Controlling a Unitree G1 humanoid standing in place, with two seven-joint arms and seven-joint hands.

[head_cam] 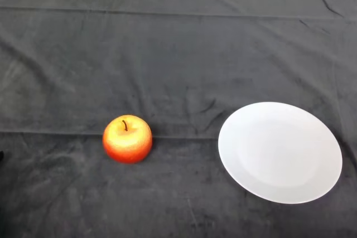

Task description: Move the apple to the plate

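A red and yellow apple [127, 139] stands upright on the dark cloth, left of centre, with its stem pointing up. A white round plate [279, 151] lies empty on the cloth to the right of the apple, about a hand's width away. Only a small black sliver of my left hand [1, 155] shows at the view's left edge, level with the apple and well to its left, not touching it.
The dark cloth [178, 54] covers the whole table, with folds and wrinkles across the far part and a crease running behind the apple.
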